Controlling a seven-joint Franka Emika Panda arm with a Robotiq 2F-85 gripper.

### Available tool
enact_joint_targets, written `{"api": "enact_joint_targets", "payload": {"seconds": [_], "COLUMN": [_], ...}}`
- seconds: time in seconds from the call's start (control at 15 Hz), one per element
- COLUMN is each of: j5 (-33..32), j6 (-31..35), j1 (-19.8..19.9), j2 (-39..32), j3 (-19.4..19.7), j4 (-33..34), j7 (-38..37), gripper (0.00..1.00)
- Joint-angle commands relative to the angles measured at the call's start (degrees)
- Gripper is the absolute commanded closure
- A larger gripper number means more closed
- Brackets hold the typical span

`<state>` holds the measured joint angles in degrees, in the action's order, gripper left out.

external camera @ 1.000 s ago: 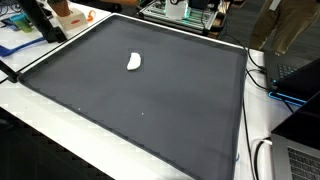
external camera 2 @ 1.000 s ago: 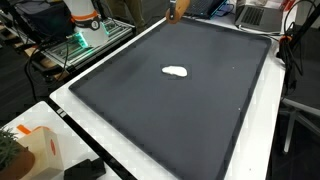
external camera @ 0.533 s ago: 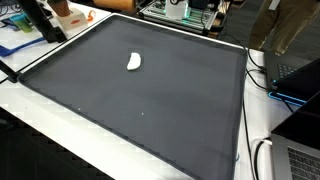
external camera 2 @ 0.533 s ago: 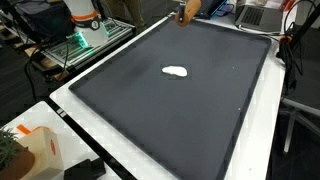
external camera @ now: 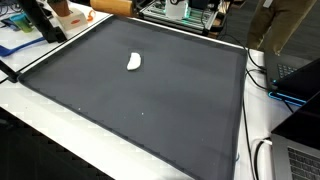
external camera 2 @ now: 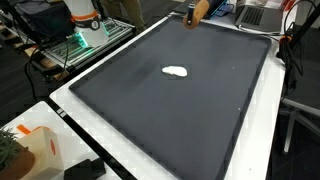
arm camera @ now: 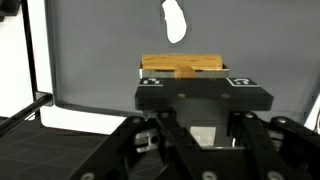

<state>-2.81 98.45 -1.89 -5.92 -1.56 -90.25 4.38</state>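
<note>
In the wrist view my gripper (arm camera: pixel 185 76) is shut on a light wooden roller (arm camera: pixel 180 65), which lies crosswise at its tips. Beyond the roller a small white lump (arm camera: pixel 173 20) rests on the dark grey mat (arm camera: pixel 100 50). Both exterior views show the same white lump (external camera: pixel 134 62) (external camera 2: pixel 176 72) alone on the mat (external camera: pixel 160 110) (external camera 2: pixel 180 120), towards its far half. The wooden roller (external camera: pixel 110 5) (external camera 2: pixel 197 10) shows at the mat's far edge in both, well away from the lump. The arm itself is mostly out of those frames.
A white table border (external camera 2: pixel 150 165) surrounds the mat. A laptop (external camera: pixel 300 160) and cables (external camera: pixel 262 70) lie beside one edge. A person (external camera: pixel 285 20) stands behind. An orange-and-white unit (external camera 2: pixel 80 15), a green-lit rack (external camera 2: pixel 85 40) and a plant with a box (external camera 2: pixel 30 150) are off the mat.
The wooden roller has been carried through the air, rightward in an exterior view, and has come a little further into the top of the other. The white lump has not moved.
</note>
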Motion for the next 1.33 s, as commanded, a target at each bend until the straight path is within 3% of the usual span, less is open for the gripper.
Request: {"api": "enact_joint_targets", "payload": {"seconds": [0.0, 0.53, 1.27], "j5": [-0.5, 0.52, -0.87], "j6": [-0.12, -4.58, -13.29], "j1": [-0.01, -0.39, -3.53], "j2": [-0.43, -6.33, -16.64], "j3": [-0.04, -0.28, -1.21], "j4": [0.41, 6.11, 19.84], "j7": [-0.69, -3.39, -6.75], "gripper": [0.78, 0.78, 0.78]}}
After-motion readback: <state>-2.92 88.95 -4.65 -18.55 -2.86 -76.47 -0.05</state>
